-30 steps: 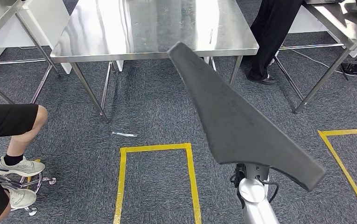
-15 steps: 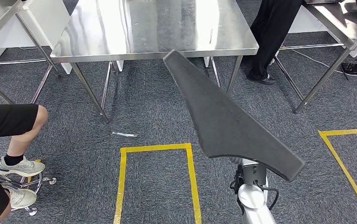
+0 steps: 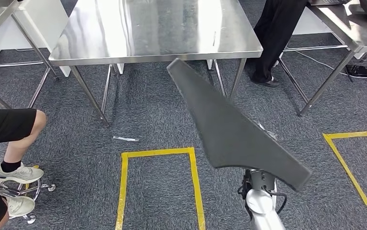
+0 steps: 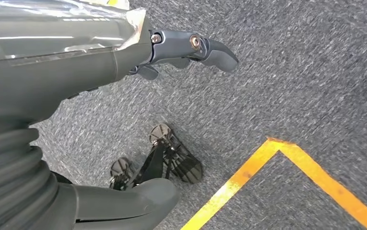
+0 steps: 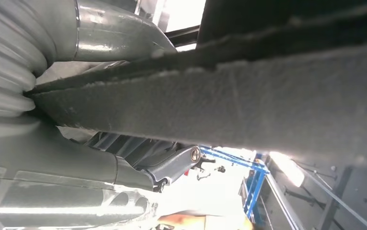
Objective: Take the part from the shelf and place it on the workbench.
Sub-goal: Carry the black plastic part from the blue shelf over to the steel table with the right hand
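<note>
The part (image 3: pixel 229 127), a long dark grey foam-like piece that widens from a narrow rounded tip to a broad end, is carried in the air in front of the robot, above the grey carpet (image 3: pixel 157 120). Its narrow tip points toward the front edge of the steel workbench (image 3: pixel 157 33) and sits just below that edge in the head view; the part is not on the benchtop. The broad end lies over the silver right arm (image 3: pixel 260 201), which rises from below. In the right wrist view the right hand (image 5: pixel 124 158) grips the part (image 5: pixel 248 100): the rough edge of the piece runs across the hand, with the thumb on one side and the darker fingers (image 5: pixel 176 165) on the other. The left hand (image 4: pixel 171 52) hangs over the carpet and holds nothing; its fingers are loosely extended and apart. Yellow tape (image 3: pixel 157 153) marks a rectangle on the floor in front of the workbench. A seated person's leg (image 3: pixel 13 129) shows at the left, and a standing person in dark trousers (image 3: pixel 277 33) is beside the workbench's near right corner.
</note>
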